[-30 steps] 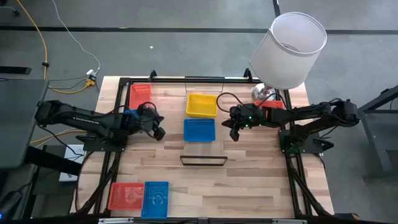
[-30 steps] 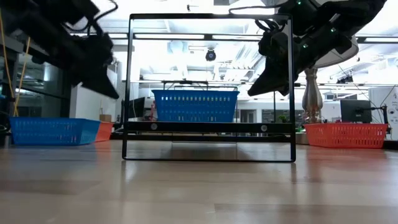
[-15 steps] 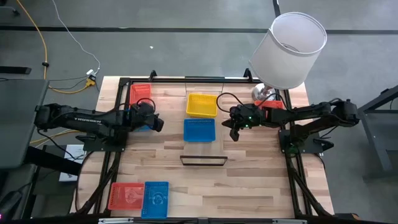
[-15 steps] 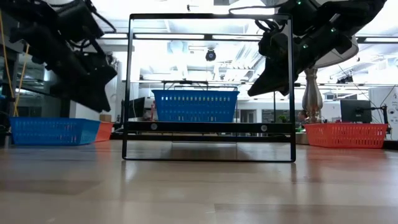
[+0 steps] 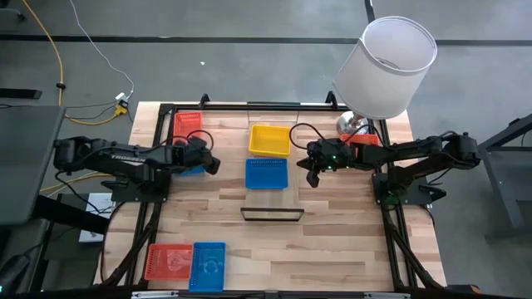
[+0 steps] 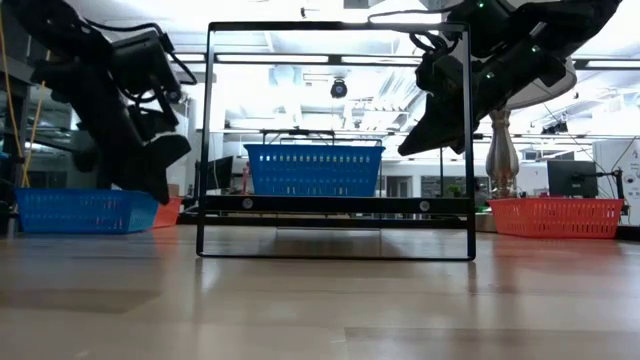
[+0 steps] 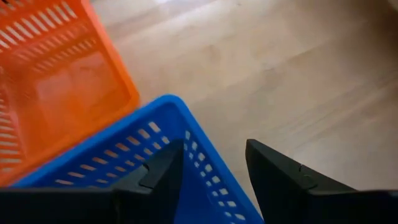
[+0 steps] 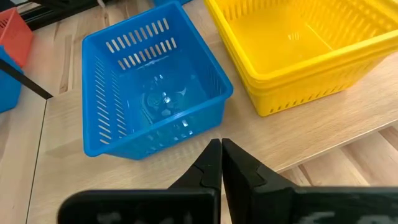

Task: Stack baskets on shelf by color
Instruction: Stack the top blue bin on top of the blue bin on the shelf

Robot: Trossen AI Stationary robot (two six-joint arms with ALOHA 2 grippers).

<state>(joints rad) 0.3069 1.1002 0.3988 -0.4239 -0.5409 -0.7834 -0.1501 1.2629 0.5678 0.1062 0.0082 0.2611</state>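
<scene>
Now the left gripper [image 7: 211,171] has its fingers [image 7: 280,177] spread either side of a blue basket's [image 7: 155,155] corner wall, gripping nothing; an orange-red basket [image 7: 59,87] sits touching it. Meanwhile the right gripper [image 8: 221,165] (fingers pressed together, empty) hovers near another blue basket [image 5: 266,174], whose long axis runs parallel to that of the yellow basket [image 5: 269,139] just beside it on the surface [image 5: 332,241].
</scene>
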